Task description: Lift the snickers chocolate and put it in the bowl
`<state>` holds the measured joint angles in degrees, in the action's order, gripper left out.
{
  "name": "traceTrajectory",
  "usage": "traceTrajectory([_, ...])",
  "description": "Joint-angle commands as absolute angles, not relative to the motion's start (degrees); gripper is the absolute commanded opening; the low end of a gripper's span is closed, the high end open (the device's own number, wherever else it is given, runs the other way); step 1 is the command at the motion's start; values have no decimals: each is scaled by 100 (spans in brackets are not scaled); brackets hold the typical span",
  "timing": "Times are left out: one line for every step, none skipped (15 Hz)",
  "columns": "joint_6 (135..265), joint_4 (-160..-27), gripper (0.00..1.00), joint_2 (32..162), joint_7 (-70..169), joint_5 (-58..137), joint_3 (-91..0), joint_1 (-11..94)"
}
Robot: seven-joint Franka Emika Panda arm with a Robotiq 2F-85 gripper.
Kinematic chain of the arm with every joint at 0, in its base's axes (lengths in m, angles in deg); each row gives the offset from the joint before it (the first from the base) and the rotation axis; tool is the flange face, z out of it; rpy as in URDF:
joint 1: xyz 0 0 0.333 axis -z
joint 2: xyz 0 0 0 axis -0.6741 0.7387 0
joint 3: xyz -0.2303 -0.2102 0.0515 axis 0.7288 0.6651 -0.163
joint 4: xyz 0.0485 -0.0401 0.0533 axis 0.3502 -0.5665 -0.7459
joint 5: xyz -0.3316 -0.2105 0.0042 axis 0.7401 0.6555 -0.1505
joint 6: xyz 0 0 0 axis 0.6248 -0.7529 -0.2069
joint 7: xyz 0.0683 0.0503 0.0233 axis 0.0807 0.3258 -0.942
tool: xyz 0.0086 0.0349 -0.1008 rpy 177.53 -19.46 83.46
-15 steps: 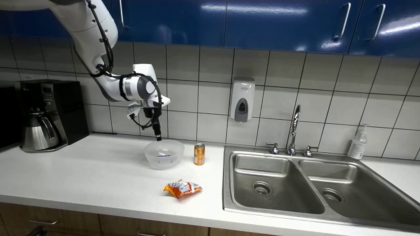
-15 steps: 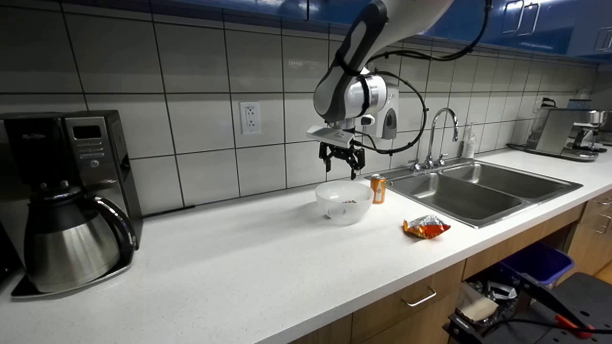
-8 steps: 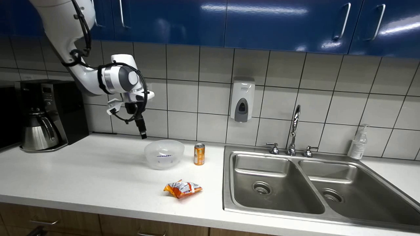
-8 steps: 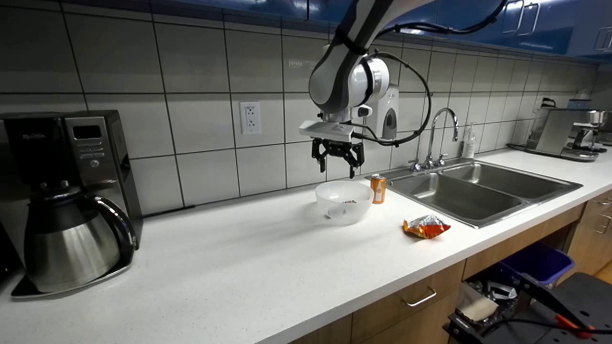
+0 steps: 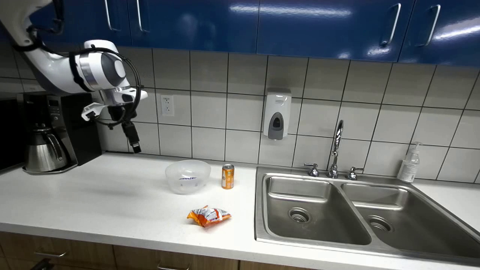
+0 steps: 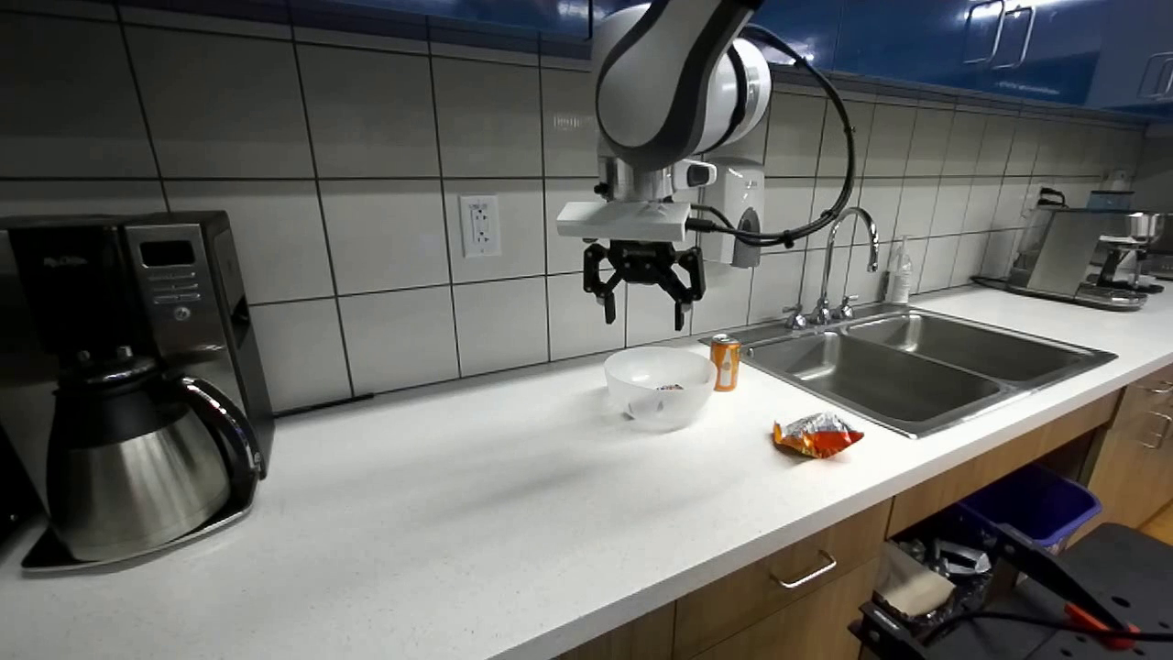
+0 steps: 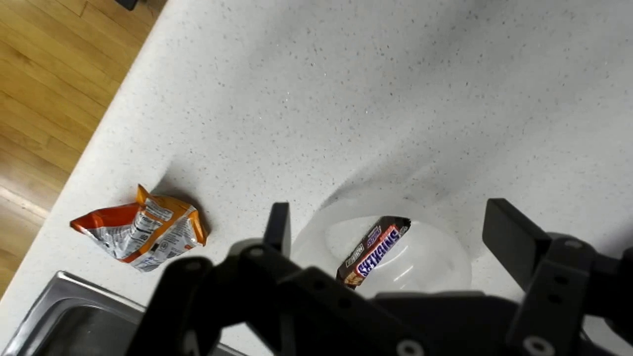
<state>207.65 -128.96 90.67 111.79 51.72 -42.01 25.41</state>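
In the lower middle of the wrist view, candy bar (image 7: 373, 252): inside the bowl (image 7: 435, 259), slanting lower left to upper right. Flat on the bottom or propped on the wall, can't tell.
Gripper (image 6: 644, 315): mid-frame in an exterior view, above the bowl, not touching it; fingers (image 7: 517, 242) spread wide, nothing between them.
Bar handling: likely light, fairly stiff, slick outside. A hard squeeze would probably dent it, not shatter it.
Where to grab: if a regrip is wanted, across the narrow width at mid-length. Ends look worse, wall too close.
Bowl handling: looks like light, thin plastic; a bump would probably slide it.
Task status: bar in bowl, nothing held; reads as done.
Bar label: SNICKERS, big capitals along the length. Smaller print beside it not safely readable.
Snack bag (image 7: 143, 227): left of the wrist view, orange and silver; dense panel print, illegible.
Can (image 5: 227, 176): orange, mid-frame in an exterior view, just right of the bowl; lettering too small.
Coffee maker (image 6: 183, 335): left edge in an exterior view; script on the dark part looks like "Mr. Coffee", too soft to swear to.
Soap dispenser (image 5: 276, 114): upper middle in an exterior view; small label, unreadable.
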Motion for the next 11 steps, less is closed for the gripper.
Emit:
traceTrajectory([20416,-13641,100,8094,11727,5579,-4699,2610])
traceTrajectory([20343,-13761,100,7921,11844,5621,-4858,2636])
traceTrajectory([20287,-13891,100,7741,11949,5661,-5023,2660])
traceTrajectory([20223,-13994,100,7586,12052,5674,-5183,2685])
traceTrajectory([20167,-14094,100,7422,12160,5685,-5340,2702])
traceTrajectory([20131,-14187,100,7266,12266,5654,-5488,2728])
traceTrajectory([20101,-14273,100,7097,12361,5532,-5620,2750])
traceTrajectory([20111,-14350,100,6952,12420,5396,-5736,2765])
traceTrajectory([20243,-14050,100,7448,12171,5427,-5737,2877])
traceTrajectory([20229,-14131,100,7304,12248,5402,-5828,2880])
traceTrajectory([20215,-14194,100,7193,12282,5387,-5881,2886])
